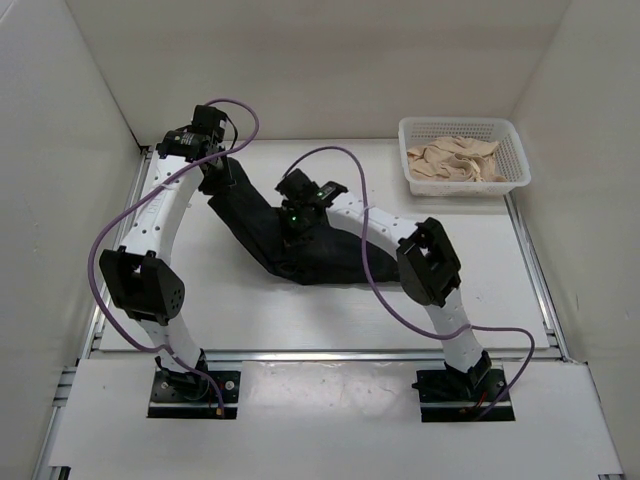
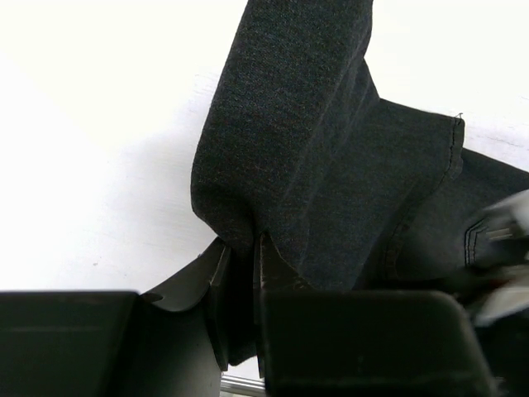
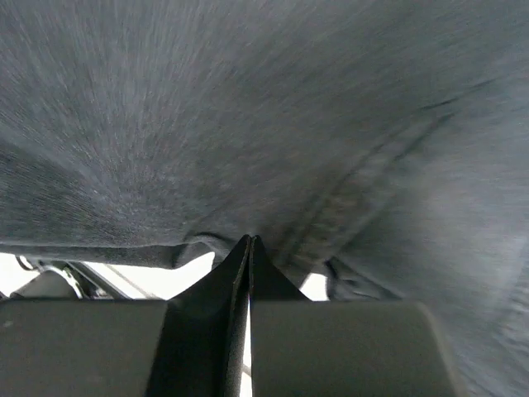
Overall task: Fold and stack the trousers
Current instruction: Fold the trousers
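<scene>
Left gripper [image 2: 240, 256] pinches trousers [image 2: 314, 165] fold; right gripper [image 3: 250, 248] closed, tips touching trousers.

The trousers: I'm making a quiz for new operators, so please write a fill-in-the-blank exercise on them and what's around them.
The trousers are ___ in colour.
The left gripper pinches a fold of the ___.
The white basket stands at the table's far ___ corner.
Missing words: black; trousers; right.
</scene>
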`<state>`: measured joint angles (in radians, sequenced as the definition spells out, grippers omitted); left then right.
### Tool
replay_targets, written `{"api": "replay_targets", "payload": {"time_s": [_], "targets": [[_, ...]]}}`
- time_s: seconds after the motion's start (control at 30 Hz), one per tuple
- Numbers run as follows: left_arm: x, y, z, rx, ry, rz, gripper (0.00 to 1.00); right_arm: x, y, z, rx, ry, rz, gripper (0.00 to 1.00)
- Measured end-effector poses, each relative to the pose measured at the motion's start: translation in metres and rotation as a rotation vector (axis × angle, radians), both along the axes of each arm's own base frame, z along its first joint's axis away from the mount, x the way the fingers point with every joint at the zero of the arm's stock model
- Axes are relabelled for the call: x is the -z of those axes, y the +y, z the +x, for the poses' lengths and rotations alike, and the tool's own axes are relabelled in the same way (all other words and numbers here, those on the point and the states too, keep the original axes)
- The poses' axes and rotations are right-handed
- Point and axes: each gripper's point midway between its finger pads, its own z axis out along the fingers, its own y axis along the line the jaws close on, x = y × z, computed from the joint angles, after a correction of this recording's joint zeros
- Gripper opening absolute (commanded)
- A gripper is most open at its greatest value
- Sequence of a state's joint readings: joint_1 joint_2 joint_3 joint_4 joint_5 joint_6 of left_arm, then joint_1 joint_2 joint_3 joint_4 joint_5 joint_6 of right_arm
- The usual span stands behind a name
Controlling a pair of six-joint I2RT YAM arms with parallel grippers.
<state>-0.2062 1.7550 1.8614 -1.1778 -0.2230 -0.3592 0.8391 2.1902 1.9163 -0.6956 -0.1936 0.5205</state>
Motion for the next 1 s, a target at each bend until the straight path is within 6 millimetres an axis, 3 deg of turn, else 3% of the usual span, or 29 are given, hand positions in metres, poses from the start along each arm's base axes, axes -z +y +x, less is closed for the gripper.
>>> {"api": "replay_targets", "payload": {"time_s": [0.27,0.4,0.5,0.57,0.63,0.67,0.77,0.87,0.93,1.0], "targets": [[0.001,0.000,-0.002,0.000,0.007,0.002,0.10,0.040,0.020,-0.063,-0.118,0.073,-0.060,0.00],[0.001,0.001,-0.003,0.000,0.012,0.002,0.10,0.056,0.014,-0.068,-0.112,0.094,-0.094,0.00],[0.000,0.001,-0.003,0.000,0.013,0.003,0.10,0.053,0.007,-0.061,-0.085,0.078,-0.106,0.00],[-0.004,0.001,-0.003,-0.001,0.006,0.002,0.10,0.039,-0.005,-0.056,-0.056,0.045,-0.115,0.05],[-0.011,-0.001,-0.002,0.004,-0.010,-0.001,0.10,0.012,-0.023,-0.051,-0.015,-0.015,-0.114,0.14],[-0.016,-0.002,-0.001,0.008,-0.020,-0.003,0.10,-0.007,-0.032,-0.048,0.009,-0.054,-0.102,0.23],[-0.031,-0.011,0.000,0.034,-0.054,-0.002,0.10,-0.074,-0.068,-0.041,0.099,-0.191,-0.037,0.33],[-0.052,-0.033,-0.002,0.087,-0.106,0.009,0.10,-0.124,-0.121,-0.036,0.229,-0.303,0.006,0.39],[-0.068,-0.051,-0.006,0.127,-0.147,0.023,0.10,-0.136,-0.161,-0.031,0.331,-0.346,0.002,0.40],[-0.084,-0.073,-0.013,0.177,-0.187,0.038,0.10,-0.130,-0.200,-0.029,0.423,-0.352,-0.041,0.40]]}}
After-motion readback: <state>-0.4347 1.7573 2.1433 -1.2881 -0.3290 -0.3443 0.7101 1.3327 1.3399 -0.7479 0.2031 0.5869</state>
